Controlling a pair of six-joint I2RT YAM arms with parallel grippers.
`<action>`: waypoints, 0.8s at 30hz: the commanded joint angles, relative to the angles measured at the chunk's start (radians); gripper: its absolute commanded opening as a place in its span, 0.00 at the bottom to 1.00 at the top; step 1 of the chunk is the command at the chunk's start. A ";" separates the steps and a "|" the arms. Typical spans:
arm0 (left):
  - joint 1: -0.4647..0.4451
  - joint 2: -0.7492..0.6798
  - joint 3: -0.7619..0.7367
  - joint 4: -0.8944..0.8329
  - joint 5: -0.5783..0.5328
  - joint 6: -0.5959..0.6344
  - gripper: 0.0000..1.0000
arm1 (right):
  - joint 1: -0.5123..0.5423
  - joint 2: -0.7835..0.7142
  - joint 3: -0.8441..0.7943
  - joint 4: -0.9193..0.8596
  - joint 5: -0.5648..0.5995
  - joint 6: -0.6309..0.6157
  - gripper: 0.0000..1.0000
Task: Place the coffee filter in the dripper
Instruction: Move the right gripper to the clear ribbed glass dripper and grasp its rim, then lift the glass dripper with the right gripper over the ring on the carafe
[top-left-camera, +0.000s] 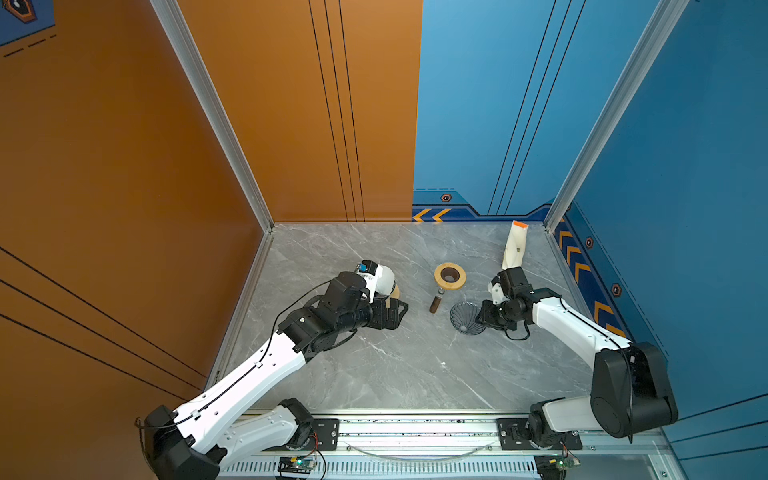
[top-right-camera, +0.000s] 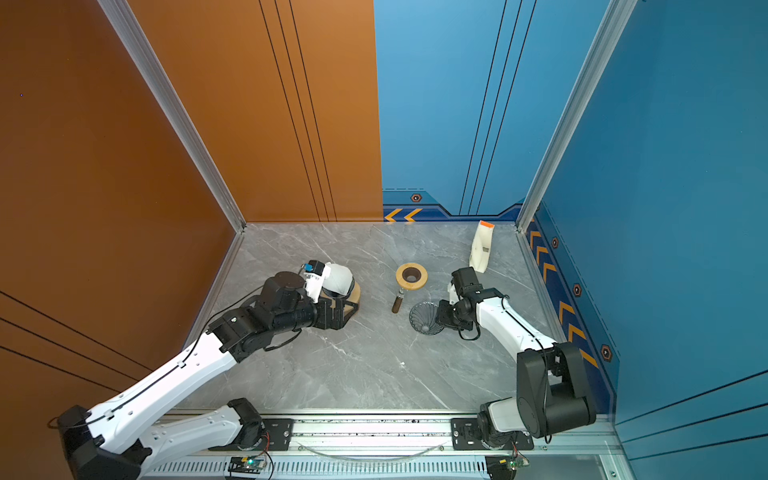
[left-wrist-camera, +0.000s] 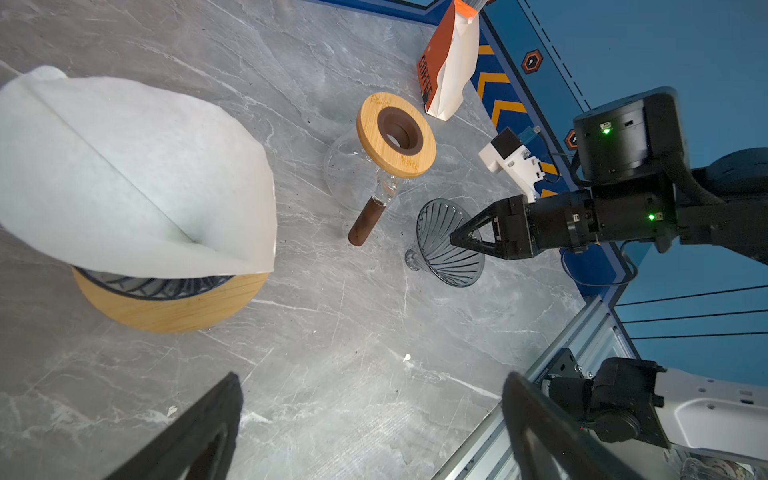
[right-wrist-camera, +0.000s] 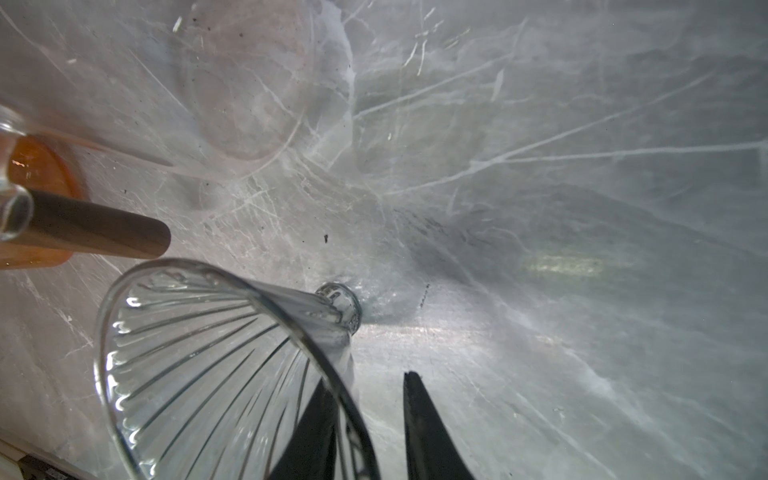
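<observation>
The paper coffee filter (left-wrist-camera: 137, 166) is draped over a wooden holder (left-wrist-camera: 166, 303) at the left. It looks light, limp and easily creased, so pinch its free edge. The left gripper (left-wrist-camera: 370, 376) hangs near it, jaws wide and empty. The glass dripper (right-wrist-camera: 208, 353), fragile and slippery, stands empty and upright at the right. The right gripper (right-wrist-camera: 365, 378) straddles its rim with a gap showing.

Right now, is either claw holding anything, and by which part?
Nothing is gripped yet. The right gripper straddles the wall of the glass dripper near its rim, one finger inside, one outside, a gap showing. The left gripper is open, empty.
</observation>
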 joint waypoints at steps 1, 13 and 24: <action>-0.005 0.006 0.006 0.013 -0.002 -0.010 0.98 | 0.005 0.000 -0.011 0.020 -0.010 0.013 0.23; -0.005 -0.002 0.001 0.013 -0.006 -0.011 0.98 | 0.001 -0.059 -0.009 0.018 -0.013 0.023 0.06; -0.009 0.001 0.025 0.013 -0.002 -0.009 0.98 | -0.024 -0.161 0.022 -0.033 -0.062 0.026 0.00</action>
